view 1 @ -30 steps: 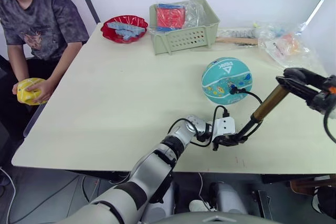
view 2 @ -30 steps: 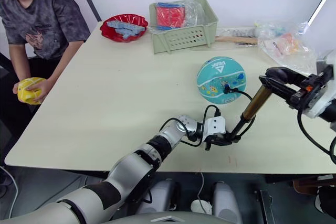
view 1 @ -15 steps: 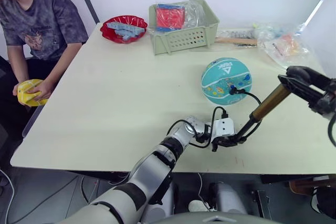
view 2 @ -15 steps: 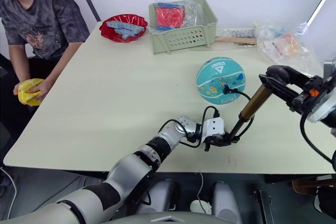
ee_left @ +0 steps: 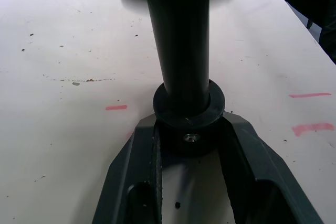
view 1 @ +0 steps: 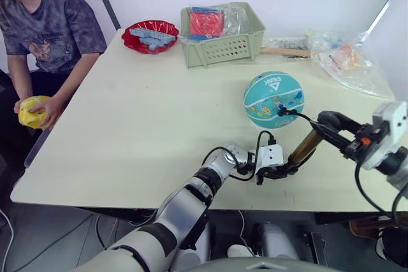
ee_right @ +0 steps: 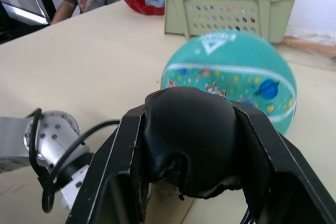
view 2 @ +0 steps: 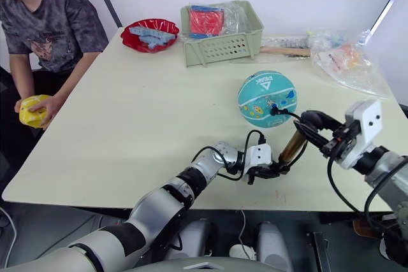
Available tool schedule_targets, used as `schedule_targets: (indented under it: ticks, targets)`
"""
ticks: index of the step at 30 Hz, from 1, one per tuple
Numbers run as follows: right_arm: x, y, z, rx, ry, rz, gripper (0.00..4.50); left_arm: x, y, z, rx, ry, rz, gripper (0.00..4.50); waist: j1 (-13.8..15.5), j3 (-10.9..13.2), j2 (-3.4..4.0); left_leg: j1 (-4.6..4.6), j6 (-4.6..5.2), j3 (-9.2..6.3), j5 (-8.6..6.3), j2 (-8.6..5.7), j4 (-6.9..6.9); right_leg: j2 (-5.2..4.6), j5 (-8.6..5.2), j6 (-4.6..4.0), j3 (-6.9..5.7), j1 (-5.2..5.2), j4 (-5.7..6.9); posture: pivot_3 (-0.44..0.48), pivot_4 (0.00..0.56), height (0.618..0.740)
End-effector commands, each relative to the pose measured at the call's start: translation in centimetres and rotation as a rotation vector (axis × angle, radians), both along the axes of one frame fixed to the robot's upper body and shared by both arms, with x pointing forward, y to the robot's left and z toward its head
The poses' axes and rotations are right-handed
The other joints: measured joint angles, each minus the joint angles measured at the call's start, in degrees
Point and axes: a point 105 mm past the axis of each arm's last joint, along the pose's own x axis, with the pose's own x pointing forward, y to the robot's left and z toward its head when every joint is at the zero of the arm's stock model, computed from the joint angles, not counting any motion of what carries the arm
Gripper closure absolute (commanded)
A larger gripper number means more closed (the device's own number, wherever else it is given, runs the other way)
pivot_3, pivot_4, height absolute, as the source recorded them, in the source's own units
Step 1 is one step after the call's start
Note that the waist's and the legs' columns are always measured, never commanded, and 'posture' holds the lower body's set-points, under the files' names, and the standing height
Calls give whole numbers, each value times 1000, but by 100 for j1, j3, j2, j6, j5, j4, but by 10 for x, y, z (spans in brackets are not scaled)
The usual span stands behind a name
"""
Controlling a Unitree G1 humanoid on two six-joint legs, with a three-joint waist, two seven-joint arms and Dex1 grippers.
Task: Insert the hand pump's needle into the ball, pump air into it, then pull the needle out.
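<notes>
Pump (view 1: 303,150) slanted between grippers: left gripper (view 1: 278,171) clamps base, right gripper (view 1: 326,123) grips handle; needle (view 1: 280,112) in ball (view 1: 273,99).

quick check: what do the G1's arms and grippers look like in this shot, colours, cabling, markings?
The left arm is silver-grey with black joint bands and a ribbed metal wrist. A white module sits just behind the left gripper, with looping black cables. The right gripper has the same white boxy module, plus small orange-red details and black cables along a grey forearm. Both grippers have two black, angular fingers. No readable markings.
</notes>
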Motion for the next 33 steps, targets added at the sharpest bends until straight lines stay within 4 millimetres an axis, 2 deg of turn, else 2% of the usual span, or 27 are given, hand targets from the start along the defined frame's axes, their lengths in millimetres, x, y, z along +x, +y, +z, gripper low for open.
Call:
schedule_targets:
  ticks: [1, 6, 12, 20, 26, 33]
  targets:
    - [0, -1, -33, -11, 107, -31, 2779, -15, 27, -40, 173, 81, -6, 3405, -3, -2, 0, 0, 0, -1, 0, 0, 0, 0, 0, 0, -1, 0, 0, 0, 150, 738]
    - [-1, 0, -38, -5, 103, -29, 2880, -14, 27, -40, 176, 83, -5, 3405, -1, -2, 0, 2, 0, -2, 0, 1, 0, 0, 0, -1, -1, 0, 0, 0, 150, 738]
    - [-1, -7, -17, -15, 43, -27, 2880, -14, 28, -40, 178, 83, -5, 3405, 5, 0, 3, 0, 0, -1, 0, 0, 0, 0, 0, -1, -1, 0, -1, 0, 150, 738]
    - [-7, -11, 34, -26, -44, 27, 2880, -15, 28, -40, 182, 84, -10, 3405, 8, 19, 34, -9, 0, 2, 0, -5, 0, -10, 0, 0, 1, -1, -2, 0, 150, 738]
    - [-7, -21, 81, -42, -140, 20, 2880, -16, 28, -40, 183, 85, -18, 3405, 8, 37, 49, -13, 0, 2, 0, -7, 0, -10, 0, 0, 0, -2, -3, 0, 150, 738]
    - [-10, -33, 115, -43, -199, 0, 2880, -16, 27, -40, 182, 85, -20, 3405, 6, 41, 49, -16, 0, 4, 0, -8, 0, -11, 0, 0, 1, -3, -4, 0, 150, 738]
